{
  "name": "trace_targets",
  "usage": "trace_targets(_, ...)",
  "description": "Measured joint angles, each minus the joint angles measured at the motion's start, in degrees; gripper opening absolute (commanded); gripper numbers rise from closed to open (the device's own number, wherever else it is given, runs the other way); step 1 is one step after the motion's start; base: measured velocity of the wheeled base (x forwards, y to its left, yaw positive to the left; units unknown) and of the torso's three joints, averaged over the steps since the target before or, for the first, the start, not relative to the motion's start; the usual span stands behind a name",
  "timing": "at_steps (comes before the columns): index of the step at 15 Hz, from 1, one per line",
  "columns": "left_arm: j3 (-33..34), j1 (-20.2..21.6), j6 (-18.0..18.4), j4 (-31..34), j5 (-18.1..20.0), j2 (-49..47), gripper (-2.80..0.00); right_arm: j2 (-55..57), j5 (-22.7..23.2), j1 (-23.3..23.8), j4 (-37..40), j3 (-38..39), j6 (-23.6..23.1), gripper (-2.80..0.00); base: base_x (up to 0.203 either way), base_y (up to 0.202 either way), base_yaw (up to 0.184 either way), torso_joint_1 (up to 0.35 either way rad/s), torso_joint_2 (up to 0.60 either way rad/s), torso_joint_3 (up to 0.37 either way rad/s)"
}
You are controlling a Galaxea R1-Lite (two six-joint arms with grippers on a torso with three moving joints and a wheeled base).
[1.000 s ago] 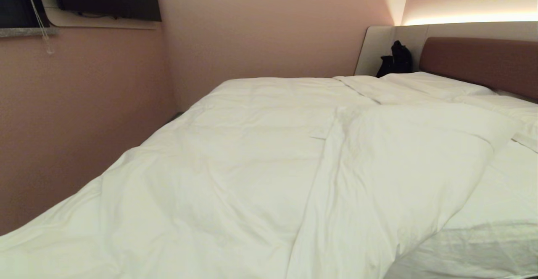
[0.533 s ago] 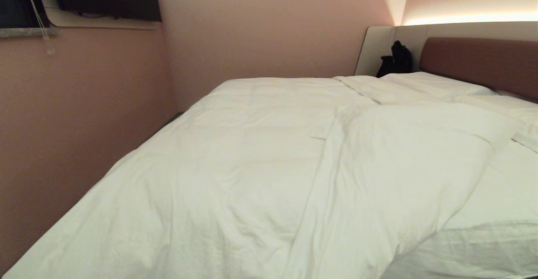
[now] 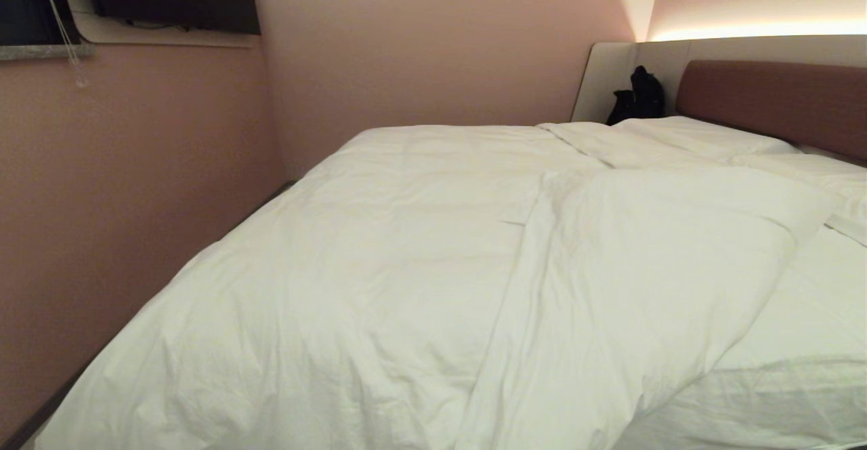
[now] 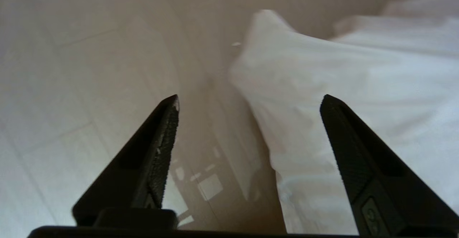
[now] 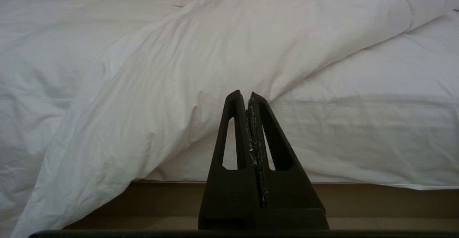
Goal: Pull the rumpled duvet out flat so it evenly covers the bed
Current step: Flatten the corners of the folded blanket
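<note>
- On the bed [image 3: 779,91], the duvet [image 3: 420,260] is lying rumpled, with one fold.
- Beside its corner, the left gripper [image 4: 249,100] is hanging with jaws apart, holding nothing.
- By the bed's side, the right gripper [image 5: 248,95] is waiting, jaws together.

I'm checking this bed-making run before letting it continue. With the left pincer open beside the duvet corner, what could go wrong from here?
1. The duvet has a thick fold lying diagonally across it; pulling only the near edge may leave that ridge in place.
2. The sheet lies bare on the right, so coverage may stay uneven.
3. The left pincer is open with the corner hanging off the bed; that corner may slide further down.
</note>
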State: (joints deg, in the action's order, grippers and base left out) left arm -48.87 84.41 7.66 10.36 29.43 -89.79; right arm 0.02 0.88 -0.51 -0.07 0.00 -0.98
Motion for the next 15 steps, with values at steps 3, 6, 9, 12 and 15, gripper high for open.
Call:
trace_targets(3,0.0,-10.6,-2.0,-0.2,0.2,1.5,0.00,0.0,0.0,0.0,0.0,0.0,0.0,-2.80,0.000,0.000,0.000,0.000,0.00,0.000)
trace_targets(6,0.0,-19.8,-4.0,-2.2,1.8,3.2,0.00,0.0,0.0,0.0,0.0,0.0,0.0,-2.80,0.000,0.000,0.000,0.000,0.00,0.000)
trace_targets(9,1.3,-29.7,-4.2,-4.0,4.9,6.1,0.00,0.0,0.0,0.0,0.0,0.0,0.0,-2.80,0.000,0.000,0.000,0.000,0.00,0.000)
trace_targets(12,2.7,-40.0,-5.0,-4.5,5.9,9.9,0.00,0.0,0.0,0.0,0.0,0.0,0.0,-2.80,0.000,0.000,0.000,0.000,0.00,0.000)
trace_targets(15,3.0,-49.2,-8.6,-4.6,5.9,13.3,0.00,0.0,0.0,0.0,0.0,0.0,0.0,-2.80,0.000,0.000,0.000,0.000,0.00,0.000)
